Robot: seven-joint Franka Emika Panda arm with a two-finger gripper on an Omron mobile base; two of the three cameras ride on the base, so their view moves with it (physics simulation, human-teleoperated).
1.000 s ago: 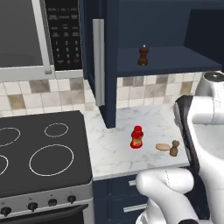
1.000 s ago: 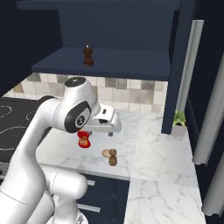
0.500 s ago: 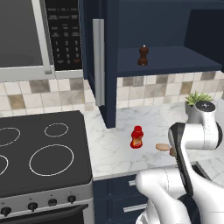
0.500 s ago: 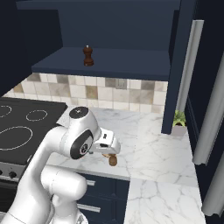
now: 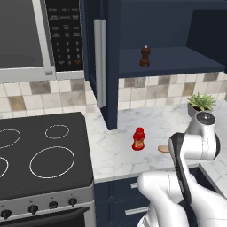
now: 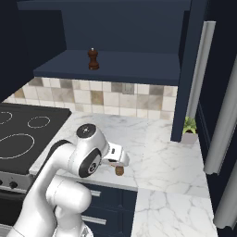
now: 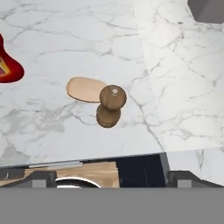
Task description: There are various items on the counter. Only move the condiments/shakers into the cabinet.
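So the pepper mill [image 5: 145, 56] is already up on the cabinet [image 5: 177, 62] shelf, and the tan shaker [image 7: 111, 106] looks like the next pick. The claw [image 7: 109, 177] hangs above it with jaws spread wide, holding nothing. The shaker stands upright near the counter [image 7: 87, 39] front edge, touching the flat disc [image 7: 85, 89], red bottle [image 7: 6, 68] off left. Next it needs a straight drop down.

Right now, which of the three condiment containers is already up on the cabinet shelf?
The dark brown wooden pepper mill. The lighter tan-brown wooden shaker and the red squeeze bottle stand on the white marble counter.
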